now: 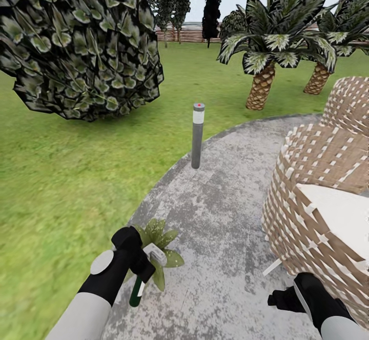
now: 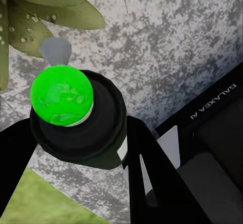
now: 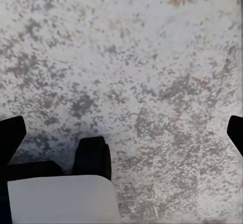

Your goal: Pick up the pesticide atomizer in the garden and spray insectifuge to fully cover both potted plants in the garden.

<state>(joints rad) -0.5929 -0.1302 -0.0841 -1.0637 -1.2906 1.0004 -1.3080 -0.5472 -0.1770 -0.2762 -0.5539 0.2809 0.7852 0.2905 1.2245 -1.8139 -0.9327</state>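
Patio (image 1: 220,227) | L end effector (image 1: 139,264) grips atomizer (image 1: 136,293) – over potted plant (image 1: 163,250)

Your patio (image 1: 220,258) looks like rough, mottled grey stone, matt throughout. The chair (image 1: 318,176) beside you is woven wicker, tan and white, with a smooth white seat. The bollard (image 1: 197,136) reads as dull grey metal. The bottle (image 1: 136,291) you hold looks like glossy dark green plastic.

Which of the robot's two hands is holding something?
The left hand: it grips a dark green spray bottle beside the small leafy plant. The right hand hangs open over bare paving.
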